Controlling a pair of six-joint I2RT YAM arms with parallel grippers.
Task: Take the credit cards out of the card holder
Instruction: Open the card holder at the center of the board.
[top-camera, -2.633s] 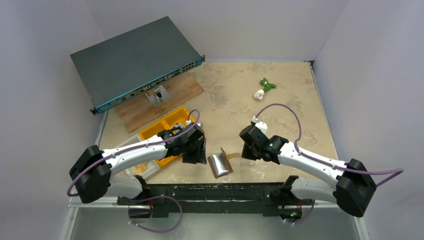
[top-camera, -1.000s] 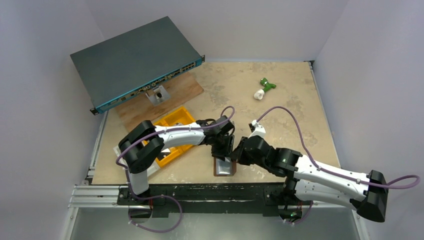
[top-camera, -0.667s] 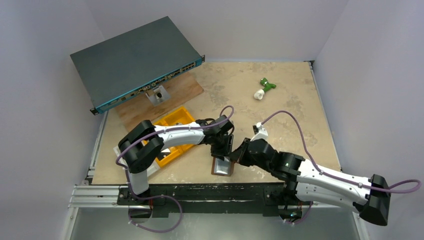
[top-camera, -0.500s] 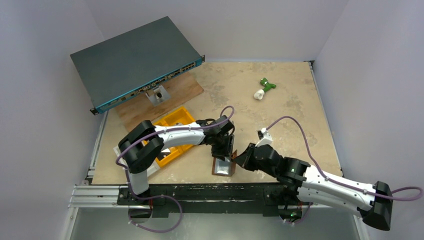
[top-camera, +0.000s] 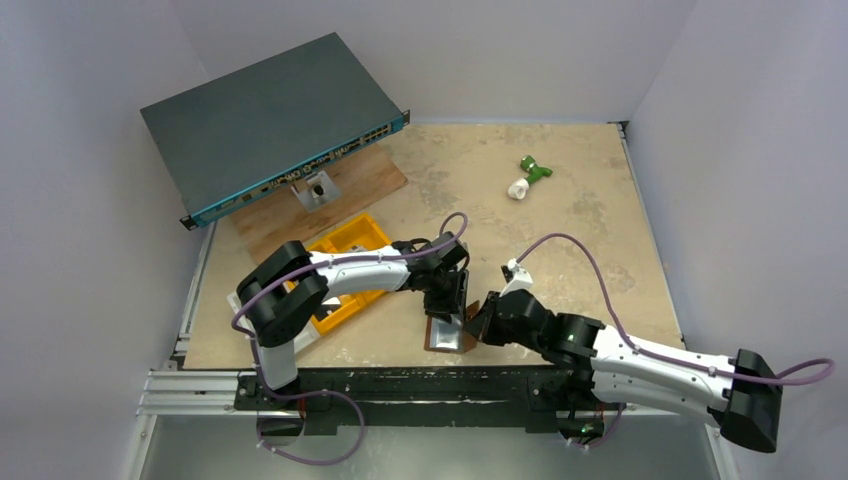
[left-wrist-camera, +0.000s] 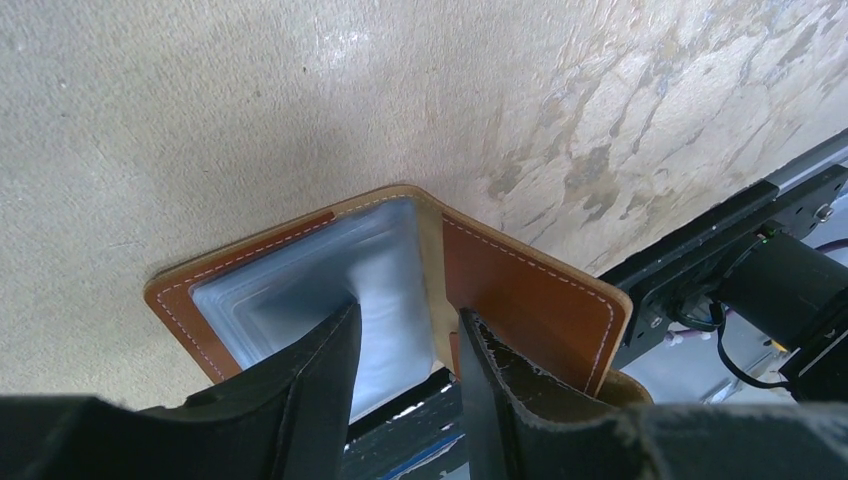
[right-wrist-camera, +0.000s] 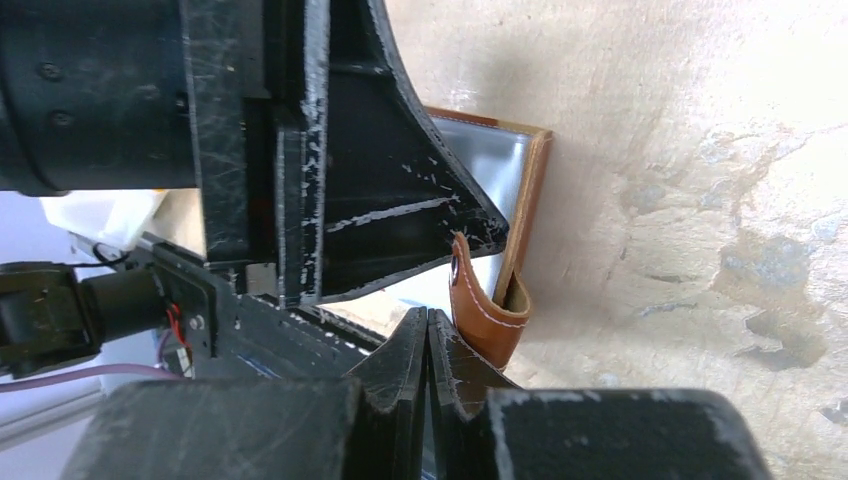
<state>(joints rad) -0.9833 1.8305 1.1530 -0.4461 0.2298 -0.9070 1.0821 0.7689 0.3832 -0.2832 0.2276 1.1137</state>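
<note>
- A brown leather card holder (top-camera: 450, 340) lies open at the middle of the table's (top-camera: 560, 230) near edge.
- Pale grey-blue plastic card sleeves sit tucked in one half of it; the other half shows bare brown leather.
- The left gripper (left-wrist-camera: 405, 350) points down onto the holder, jaws partly apart. One finger rests on the sleeves and the other on the bare half, with the fold between them.
- The right gripper (right-wrist-camera: 428, 335) reaches in from the right, jaws pressed together. Its tips are just beside the curled snap tab (right-wrist-camera: 478, 305); whether they pinch it cannot be told.
- A yellow bin (top-camera: 350, 238) sits near the left edge, a network switch (top-camera: 260, 115) at the far left corner.
</note>
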